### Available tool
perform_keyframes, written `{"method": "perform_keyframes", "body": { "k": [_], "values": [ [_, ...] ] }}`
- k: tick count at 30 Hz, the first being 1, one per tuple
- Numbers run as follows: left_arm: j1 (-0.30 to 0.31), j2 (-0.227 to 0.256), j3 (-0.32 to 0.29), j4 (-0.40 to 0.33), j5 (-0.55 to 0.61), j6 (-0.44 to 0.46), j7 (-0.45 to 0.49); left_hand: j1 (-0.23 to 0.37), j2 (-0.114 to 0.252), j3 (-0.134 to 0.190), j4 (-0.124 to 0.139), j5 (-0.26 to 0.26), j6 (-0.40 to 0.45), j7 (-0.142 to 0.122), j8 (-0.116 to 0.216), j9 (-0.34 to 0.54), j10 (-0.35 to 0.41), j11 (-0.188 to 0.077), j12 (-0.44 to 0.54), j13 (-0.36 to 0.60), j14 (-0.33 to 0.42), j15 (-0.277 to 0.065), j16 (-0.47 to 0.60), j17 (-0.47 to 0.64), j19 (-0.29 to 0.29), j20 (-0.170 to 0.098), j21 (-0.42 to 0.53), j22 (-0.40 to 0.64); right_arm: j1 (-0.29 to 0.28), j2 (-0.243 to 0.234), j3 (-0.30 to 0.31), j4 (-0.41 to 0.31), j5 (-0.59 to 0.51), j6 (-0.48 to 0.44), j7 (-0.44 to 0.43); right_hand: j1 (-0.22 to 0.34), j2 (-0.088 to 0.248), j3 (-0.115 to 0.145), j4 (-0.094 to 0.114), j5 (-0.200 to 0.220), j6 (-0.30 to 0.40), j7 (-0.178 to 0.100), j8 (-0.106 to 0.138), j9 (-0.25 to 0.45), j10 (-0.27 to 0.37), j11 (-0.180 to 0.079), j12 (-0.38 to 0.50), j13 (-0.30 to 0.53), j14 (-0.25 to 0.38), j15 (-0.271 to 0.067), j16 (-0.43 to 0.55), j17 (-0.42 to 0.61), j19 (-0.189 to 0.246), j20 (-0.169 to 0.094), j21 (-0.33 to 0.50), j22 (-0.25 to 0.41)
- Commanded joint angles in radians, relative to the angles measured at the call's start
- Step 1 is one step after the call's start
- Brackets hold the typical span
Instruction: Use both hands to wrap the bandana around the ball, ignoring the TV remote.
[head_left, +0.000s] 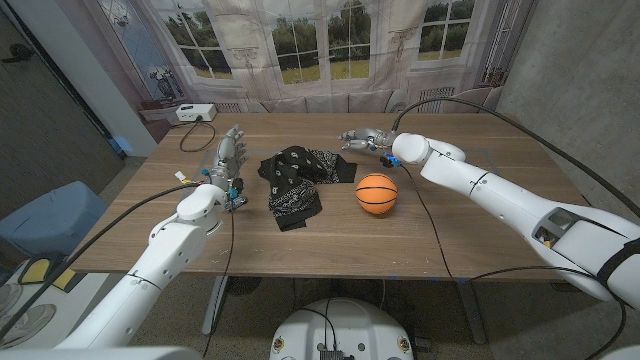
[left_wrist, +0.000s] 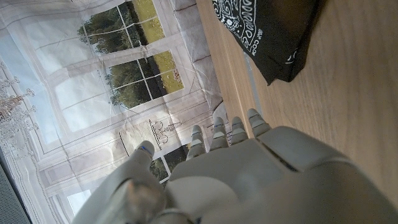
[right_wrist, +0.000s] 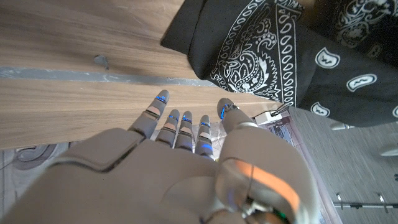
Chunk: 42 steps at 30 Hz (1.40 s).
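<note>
While left hand waits and right moves in, bandana (head_left: 300, 180) seemingly lies just beside ball (head_left: 376, 193).

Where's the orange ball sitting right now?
In the head view the ball sits on the wooden table near the middle, just right of the crumpled black bandana, below the right hand.

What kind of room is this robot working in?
Probably a lab or test room dressed as a home: a wooden table stands before a printed backdrop of windows hung like a curtain, beside bare grey walls. A white projector-like box sits at the table's far corner, and cables trail across the tabletop.
</note>
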Motion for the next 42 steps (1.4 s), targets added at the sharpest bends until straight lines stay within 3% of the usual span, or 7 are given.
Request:
{"method": "perform_keyframes", "body": {
  "k": [1, 32, 41, 42],
  "values": [
    [-0.003, -0.003, -0.001, 0.008, -0.001, -0.008, -0.005, -0.01, 0.003, -0.006, 0.001, 0.003, 0.012, 0.002, -0.002, 0.003, -0.004, 0.006, -0.003, 0.005, -0.006, 0.003, -0.002, 0.004, -0.008, 0.004, 0.001, 0.005, 0.033, 0.015, -0.056, -0.005, -0.102, -0.018, 0.04, 0.028, -0.008, 0.015, -0.006, 0.004, -0.009, 0.0, -0.004, 0.004, -0.011, -0.006, -0.001, 0.001, -0.011, -0.001, -0.005, 0.003, 0.004, -0.001, 0.005, 0.002],
    [0.001, -0.006, -0.006, 0.028, -0.011, -0.02, -0.017, -0.022, -0.005, -0.019, 0.011, 0.006, 0.022, 0.003, -0.01, 0.004, -0.009, 0.003, -0.01, 0.007, -0.011, 0.005, -0.004, 0.006, -0.013, 0.004, -0.001, 0.006, 0.097, 0.103, -0.111, 0.127, -0.177, 0.075, 0.104, 0.088, -0.015, 0.03, -0.01, -0.007, 0.007, -0.006, 0.004, 0.005, -0.011, -0.015, 0.003, 0.001, -0.011, -0.008, -0.003, 0.001, 0.012, -0.006, 0.005, 0.001],
    [-0.008, -0.004, -0.01, 0.044, -0.017, -0.023, -0.03, -0.024, -0.007, -0.023, 0.014, 0.007, 0.023, 0.003, -0.012, 0.004, -0.01, 0.005, -0.012, 0.008, -0.012, 0.006, -0.005, 0.006, -0.013, 0.003, -0.001, 0.006, 0.106, 0.124, -0.123, 0.163, -0.191, 0.129, 0.094, 0.174, -0.022, 0.051, -0.021, -0.02, 0.061, -0.05, 0.02, 0.005, 0.007, -0.024, 0.01, 0.0, 0.01, -0.016, 0.003, -0.002, 0.035, -0.009, 0.01, 0.001],
    [-0.01, -0.004, -0.01, 0.046, -0.017, -0.022, -0.032, -0.025, -0.007, -0.023, 0.014, 0.007, 0.023, 0.003, -0.013, 0.004, -0.011, 0.005, -0.012, 0.008, -0.013, 0.006, -0.005, 0.007, -0.013, 0.003, -0.001, 0.006, 0.106, 0.126, -0.124, 0.165, -0.196, 0.132, 0.088, 0.202, -0.025, 0.051, -0.017, -0.025, 0.117, -0.052, 0.037, 0.006, 0.021, -0.028, 0.014, -0.001, 0.018, -0.017, 0.005, -0.001, 0.043, -0.012, 0.012, 0.001]
  ]
}}
